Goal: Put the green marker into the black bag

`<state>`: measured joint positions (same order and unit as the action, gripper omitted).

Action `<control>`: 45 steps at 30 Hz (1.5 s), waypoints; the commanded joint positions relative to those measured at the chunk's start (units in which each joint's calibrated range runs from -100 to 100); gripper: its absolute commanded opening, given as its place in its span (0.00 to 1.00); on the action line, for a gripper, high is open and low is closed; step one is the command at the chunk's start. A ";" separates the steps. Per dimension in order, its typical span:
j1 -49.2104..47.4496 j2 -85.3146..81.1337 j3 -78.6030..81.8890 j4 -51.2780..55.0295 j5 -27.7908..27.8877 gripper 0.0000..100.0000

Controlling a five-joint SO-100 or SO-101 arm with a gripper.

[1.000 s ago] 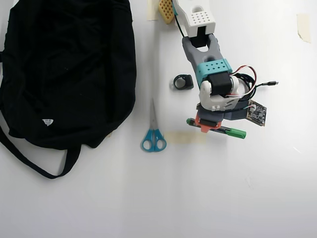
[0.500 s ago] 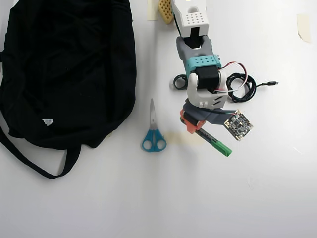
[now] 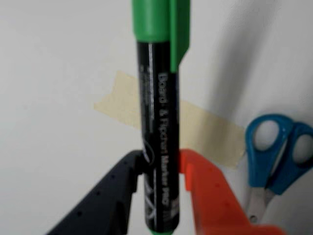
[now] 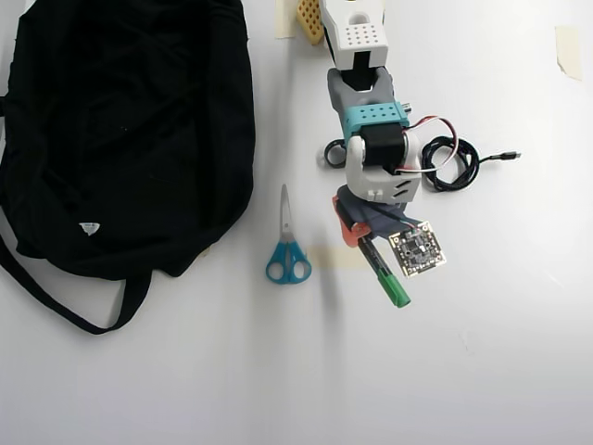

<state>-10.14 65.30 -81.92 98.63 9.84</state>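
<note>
The green marker (image 3: pixel 159 112) has a dark barrel with white print and a bright green cap; my gripper (image 3: pixel 161 164) is shut on its barrel, black finger on the left and orange finger on the right in the wrist view. In the overhead view the marker (image 4: pixel 384 273) sticks out of my gripper (image 4: pixel 363 237) toward the lower right, cap end outermost, and appears lifted off the white table. The black bag (image 4: pixel 130 120) lies at the upper left of the overhead view, well left of my gripper. Its long strap (image 4: pixel 56 301) trails below it.
Blue-handled scissors (image 4: pixel 286 243) lie between bag and gripper, also at the wrist view's right (image 3: pixel 276 156). A strip of beige tape (image 3: pixel 200 127) is stuck on the table under the marker. A coiled black cable (image 4: pixel 454 162) lies right of the arm.
</note>
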 commanded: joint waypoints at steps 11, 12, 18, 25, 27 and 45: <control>-1.38 -1.48 -4.60 0.51 -5.91 0.02; -1.23 -1.48 -4.60 0.51 -6.75 0.02; -0.63 -1.56 -4.60 0.51 -10.63 0.02; -0.78 -1.48 -4.60 0.51 -12.88 0.02; -0.71 -1.48 -4.60 0.51 -13.62 0.02; -0.63 -1.56 -9.28 0.60 -16.08 0.02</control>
<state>-10.87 65.30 -89.15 98.71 -6.18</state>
